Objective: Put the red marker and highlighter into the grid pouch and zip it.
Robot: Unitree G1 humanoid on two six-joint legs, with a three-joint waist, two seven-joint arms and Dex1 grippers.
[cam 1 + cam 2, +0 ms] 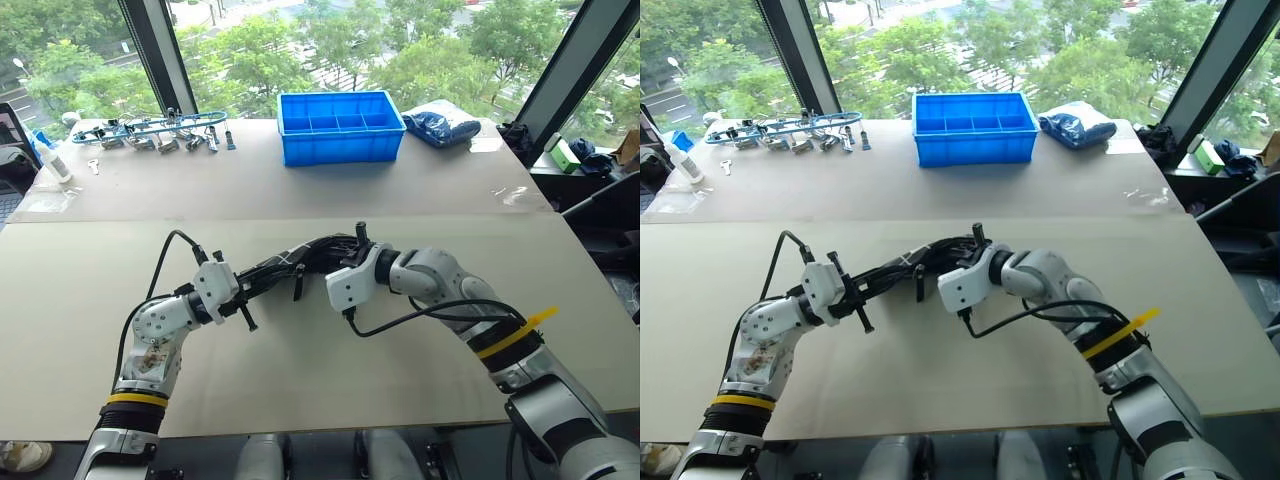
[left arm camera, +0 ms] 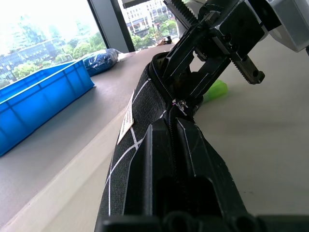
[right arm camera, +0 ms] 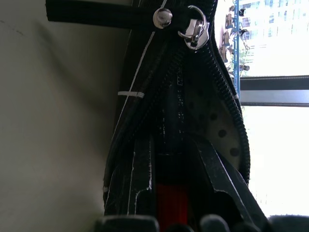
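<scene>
**Both grippers on the grid pouch, red marker going in**

Left gripper (image 1: 268, 283) is clenched on the near-left end of the grid pouch (image 1: 300, 258), holding it lifted just above the beige table (image 1: 90, 300) with its long side running from near left up to far right. Its two black fingers pinch the fabric edge beside the zipper track, as the left wrist view shows, with the pouch's white label (image 2: 126, 123) just beyond them.

Right gripper (image 1: 345, 250) meets the pouch at its far-right end, pointing left and slightly down into the open mouth. Its fingers grasp the red marker (image 3: 169, 205), whose red end shows between them in the right wrist view, with the dark barrel reaching into the gap between the two rows of zipper teeth. The silver zipper pull (image 3: 195, 30) sits at the far end of that opening.

On the table just past the pouch, in the left wrist view, a light-green end of the highlighter (image 2: 215, 90) peeks out beside the right gripper.

Far back on the table stands a blue compartment bin (image 1: 340, 125), with a blue bag (image 1: 440, 126) to its right and a row of clamps (image 1: 160, 132) to its left.
</scene>
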